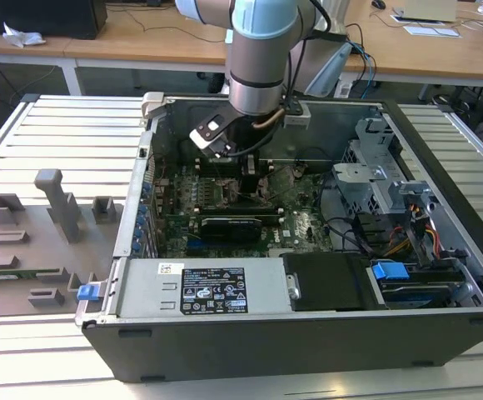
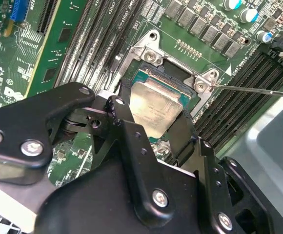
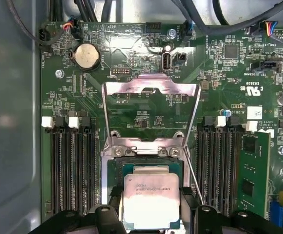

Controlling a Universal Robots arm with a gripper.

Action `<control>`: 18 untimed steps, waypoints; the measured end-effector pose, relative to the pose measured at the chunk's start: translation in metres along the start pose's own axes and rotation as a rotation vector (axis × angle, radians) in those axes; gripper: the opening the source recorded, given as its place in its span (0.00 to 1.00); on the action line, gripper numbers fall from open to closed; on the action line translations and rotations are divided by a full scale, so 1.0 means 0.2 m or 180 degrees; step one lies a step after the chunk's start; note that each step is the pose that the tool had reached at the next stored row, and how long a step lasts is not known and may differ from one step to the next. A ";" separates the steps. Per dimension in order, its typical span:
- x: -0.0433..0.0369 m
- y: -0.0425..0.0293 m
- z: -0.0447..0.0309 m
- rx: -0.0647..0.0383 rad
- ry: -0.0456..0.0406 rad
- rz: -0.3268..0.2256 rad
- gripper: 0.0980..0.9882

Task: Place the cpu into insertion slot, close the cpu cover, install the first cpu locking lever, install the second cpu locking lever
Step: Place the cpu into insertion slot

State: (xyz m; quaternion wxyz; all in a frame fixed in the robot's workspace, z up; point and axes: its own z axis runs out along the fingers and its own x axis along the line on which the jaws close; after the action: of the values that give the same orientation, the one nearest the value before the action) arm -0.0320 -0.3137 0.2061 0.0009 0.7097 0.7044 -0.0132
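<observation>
Gripper (image 3: 150, 196) clasps the cpu (image 3: 148, 207) at the insertion slot (image 3: 146, 168) (cpu cover (image 3: 131, 87) raised), case (image 1: 308, 342) on slatted table (image 1: 67, 125)

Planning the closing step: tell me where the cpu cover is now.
In the first wrist view the cpu cover is swung open, hinged at the insertion slot's edge, on the cpu's side toward the coin battery.

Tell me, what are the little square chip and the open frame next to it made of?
The cpu looks topped with dull, pale grey metal: it is flat and matte, with faint print on it. The cpu cover looks like thin bare steel and is shinier: it glints brightly and has crisp bent edges. The exact metals can't be told by look.
</observation>
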 end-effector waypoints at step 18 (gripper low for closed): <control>0.003 0.001 0.037 0.0000 0.0001 0.0000 0.59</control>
State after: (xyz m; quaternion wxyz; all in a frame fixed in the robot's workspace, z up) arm -0.0320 -0.3133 0.1988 0.0009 0.7097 0.7044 -0.0130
